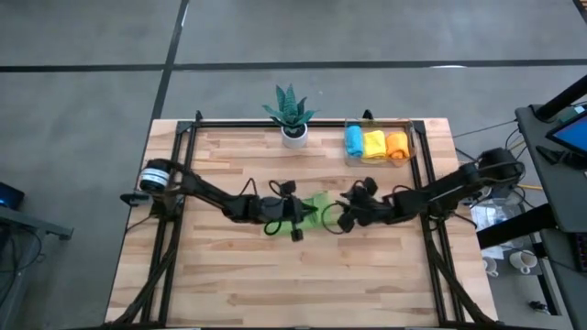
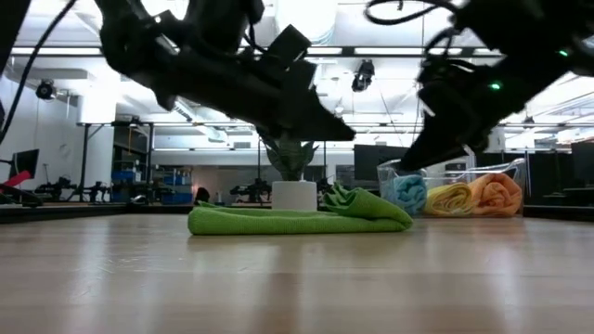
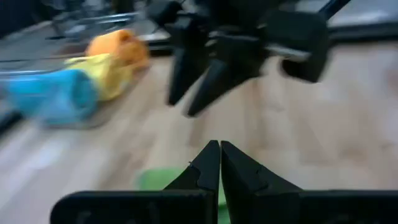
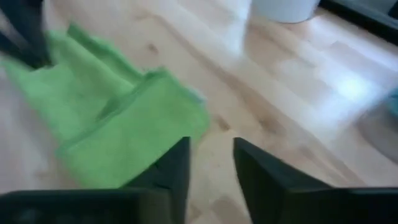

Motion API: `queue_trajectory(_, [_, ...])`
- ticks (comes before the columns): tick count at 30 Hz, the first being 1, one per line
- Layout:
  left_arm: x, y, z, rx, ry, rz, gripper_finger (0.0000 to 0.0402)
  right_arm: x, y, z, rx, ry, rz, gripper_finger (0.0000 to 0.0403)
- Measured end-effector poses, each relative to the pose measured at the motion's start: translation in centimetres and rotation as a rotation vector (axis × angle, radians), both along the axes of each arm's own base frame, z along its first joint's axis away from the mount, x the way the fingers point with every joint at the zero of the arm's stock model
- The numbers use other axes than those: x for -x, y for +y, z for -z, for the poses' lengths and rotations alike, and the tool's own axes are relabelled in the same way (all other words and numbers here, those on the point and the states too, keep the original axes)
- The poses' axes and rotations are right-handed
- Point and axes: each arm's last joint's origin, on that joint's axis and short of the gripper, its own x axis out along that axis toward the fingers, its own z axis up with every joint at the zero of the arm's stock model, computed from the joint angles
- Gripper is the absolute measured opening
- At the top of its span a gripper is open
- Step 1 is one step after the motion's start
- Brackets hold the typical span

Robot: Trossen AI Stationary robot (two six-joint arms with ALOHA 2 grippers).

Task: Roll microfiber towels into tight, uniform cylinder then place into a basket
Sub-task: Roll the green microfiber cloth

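My left gripper [image 1: 295, 220], jaws pressed together, and right gripper [image 1: 341, 217], jaws apart and empty, are at the green towel [image 1: 318, 207] on the tabletop [image 1: 275, 284].

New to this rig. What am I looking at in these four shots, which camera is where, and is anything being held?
It is a two-armed robot at a wooden table. One shot looks straight down, one looks level across the tabletop, and the other two come from cameras on each wrist.

A green towel lies mid-table, folded flat and not yet rolled. At the far edge a clear basket holds three rolled towels: blue, yellow and orange. A potted plant stands beside it.

The left gripper is above the towel with its fingers shut. The right gripper is at the towel's right edge, fingers apart with bare table between them. Neither visibly holds anything.
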Motion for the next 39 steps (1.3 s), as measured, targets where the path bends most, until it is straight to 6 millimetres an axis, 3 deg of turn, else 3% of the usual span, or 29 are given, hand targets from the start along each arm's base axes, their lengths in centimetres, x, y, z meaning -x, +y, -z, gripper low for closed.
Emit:
queue_trajectory(4, [-1.2, 0.3, 0.6, 0.083, -0.025, 0.016, 0.0, 2.5, -0.8, 0.6, 0.017, -0.116, 0.04, 0.0037])
queue_trajectory(6, [-2.1, 0.4, 0.8, 0.085, -0.004, 0.008, 0.0, 3.3, -1.4, 0.9, 0.029, -0.185, 0.054, 0.0019])
queue_trajectory(14, [-3.6, 1.2, 1.7, 0.133, 0.107, -0.054, 0.0, 4.0, -3.2, 0.0, 0.034, -0.342, -0.081, 0.0009])
queue_trajectory(19, [-4.0, 1.4, 2.2, 0.138, 0.119, -0.049, 0.0, 2.7, -3.4, -1.8, 0.104, -0.363, -0.115, 0.0009])
queue_trajectory(26, [-3.3, 2.0, 3.3, 0.154, 0.209, -0.081, 0.0, 1.6, -3.2, -2.9, 0.137, -0.33, -0.175, 0.0009])
queue_trajectory(39, [-2.5, 2.0, 4.5, 0.164, 0.316, -0.094, 0.0, 1.0, -3.1, -1.3, 0.141, -0.206, -0.192, 0.0009])
